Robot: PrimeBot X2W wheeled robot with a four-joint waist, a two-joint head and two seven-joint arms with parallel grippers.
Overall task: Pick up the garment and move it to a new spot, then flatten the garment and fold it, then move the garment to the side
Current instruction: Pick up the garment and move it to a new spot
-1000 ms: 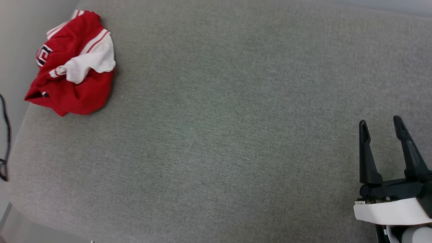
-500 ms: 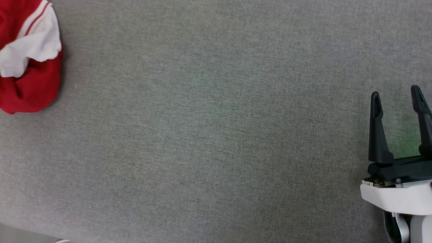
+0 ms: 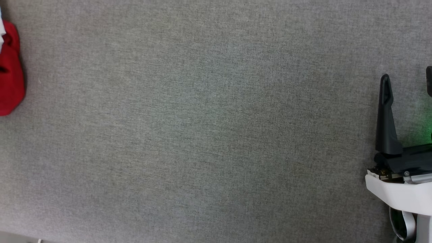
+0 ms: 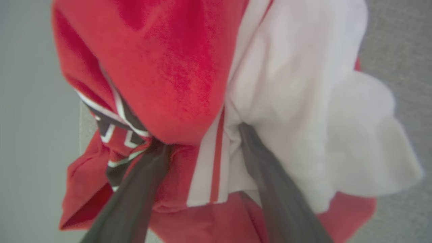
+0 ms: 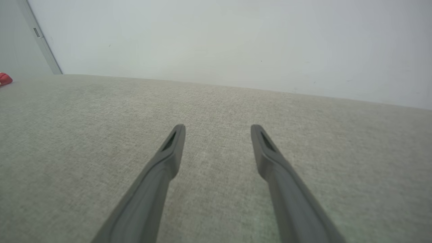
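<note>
The garment (image 3: 10, 67), red with white sleeves, lies bunched on the grey cloth surface and is cut off by the head view's left edge. In the left wrist view the garment (image 4: 175, 67) sits very close. My left gripper (image 4: 202, 138) is open, with both fingertips sunk into its folds and striped trim and white sleeve cloth between them. My right gripper (image 3: 406, 76) hovers open and empty at the far right, a long way from the garment. The right wrist view has my right gripper (image 5: 217, 130) over bare fabric, with a red sliver of the garment (image 5: 5, 79) at the far left.
A wide grey fabric surface (image 3: 216, 135) stretches between the garment and the right gripper. A pale wall (image 5: 236, 40) rises behind its far edge, with a vertical trim strip (image 5: 40, 37) at the left. Pale floor (image 4: 30, 135) lies beside the garment.
The head camera has moved closer to the surface, so the garment slid left and the right gripper slid right. The garment now sits cut off at the left edge, and the right gripper is partly cut off at the right edge.
</note>
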